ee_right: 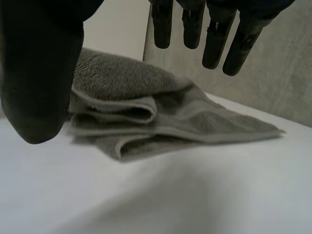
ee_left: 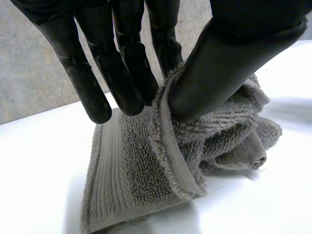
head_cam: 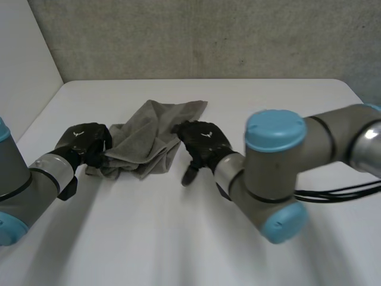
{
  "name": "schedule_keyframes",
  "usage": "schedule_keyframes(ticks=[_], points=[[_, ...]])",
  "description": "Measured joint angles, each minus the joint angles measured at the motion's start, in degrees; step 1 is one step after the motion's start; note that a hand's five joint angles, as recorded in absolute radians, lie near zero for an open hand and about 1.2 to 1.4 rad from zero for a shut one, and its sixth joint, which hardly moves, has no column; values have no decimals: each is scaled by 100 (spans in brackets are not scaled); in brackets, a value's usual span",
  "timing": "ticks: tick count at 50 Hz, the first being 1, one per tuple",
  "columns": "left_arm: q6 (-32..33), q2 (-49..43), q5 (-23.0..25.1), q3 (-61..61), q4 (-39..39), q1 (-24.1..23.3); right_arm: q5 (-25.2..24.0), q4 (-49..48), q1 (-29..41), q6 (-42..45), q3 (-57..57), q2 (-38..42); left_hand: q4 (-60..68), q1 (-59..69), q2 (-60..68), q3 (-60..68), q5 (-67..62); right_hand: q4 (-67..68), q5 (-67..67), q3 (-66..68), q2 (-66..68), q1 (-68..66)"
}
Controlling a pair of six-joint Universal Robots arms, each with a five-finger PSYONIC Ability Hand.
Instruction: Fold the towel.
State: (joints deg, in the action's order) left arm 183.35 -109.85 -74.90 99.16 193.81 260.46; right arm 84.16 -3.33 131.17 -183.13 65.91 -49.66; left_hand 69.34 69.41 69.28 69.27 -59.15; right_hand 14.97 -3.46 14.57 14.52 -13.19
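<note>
Begin at the robot's left hand point(head_cam: 83, 142), the black hand that sits at the left edge of the crumpled grey terry towel point(head_cam: 146, 140). In the left wrist view you see its thumb point(ee_left: 229, 58) pressed onto a raised fold of the towel, with the straight fingers point(ee_left: 119, 73) standing on the fold's other side, so the hand is pinched on the cloth at that edge. Below the pinch the ribbed border band of the towel hangs down to the white table point(head_cam: 178, 238), and the rest of the cloth bunches up behind the thumb. Turn next to the robot's right hand point(head_cam: 202, 142), also black, just beside the right edge of the towel. In the right wrist view its fingers point(ee_right: 214, 34) are straight and held well apart from the thumb point(ee_right: 39, 73), with nothing gripped between them, and the towel lies past the fingertips in several loose layers. The towel itself lies between the two hands, loosely heaped rather than flat, with one corner reaching out toward the far side of the table. Outward from the towel you find the grey left arm point(head_cam: 36, 179) and the grey right arm point(head_cam: 280, 179) with its light-blue caps, and beyond the towel a grey speckled wall point(head_cam: 208, 36).
</note>
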Motion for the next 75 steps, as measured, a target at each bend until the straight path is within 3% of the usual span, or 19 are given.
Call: schedule_keyframes(ticks=[9, 19, 30, 41, 45, 51, 60, 68, 75], points=[[-28, 613, 12, 244, -55, -81, 500, 487, 356, -166, -1988, 1388, 24, 5, 12, 45, -1, 42, -103, 52, 59, -120], [-47, 1274, 21, 551, -47, -270, 558, 1182, 450, -756, -4029, 2723, 24, 5, 12, 45, -1, 815, -1056, 797, 744, -950], [-57, 1463, 5, 664, -47, -515, 498, 1412, 427, -1393, -5094, 3374, 24, 5, 12, 45, -1, 1562, -1756, 1599, 1563, -1753], [-87, 1628, -4, 766, -54, -717, 476, 1348, 426, -1655, -5267, 3505, 132, 8, 90, 101, -36, 2110, -2284, 2144, 2128, -2267], [-151, 1829, -1, 821, -54, -773, 482, 1319, 426, -1686, -5330, 3553, 160, 12, 115, 127, -63, 3112, -3226, 3152, 3167, -3265], [-464, 2198, 11, 888, -49, -805, 486, 1266, 426, -1687, -5370, 3613, 243, 22, 163, 182, -119, 5873, -6093, 5892, 5943, -6118], [-772, 2330, 18, 891, -4, -703, 515, 1336, 401, -1679, -5331, 3539, 243, 22, 163, 187, -119, 6168, -6318, 6177, 6085, -6287], [-738, 1972, -3, 878, 177, -566, 485, 2013, -166, -1574, -4863, 2853, 243, 22, 164, 190, -119, 6170, -6318, 6177, 6086, -6288], [-724, 1457, -17, 832, 431, -553, 254, 2308, -953, -866, -3707, 1273, 243, 22, 164, 193, -119, 6172, -6318, 6178, 6203, -6291]])
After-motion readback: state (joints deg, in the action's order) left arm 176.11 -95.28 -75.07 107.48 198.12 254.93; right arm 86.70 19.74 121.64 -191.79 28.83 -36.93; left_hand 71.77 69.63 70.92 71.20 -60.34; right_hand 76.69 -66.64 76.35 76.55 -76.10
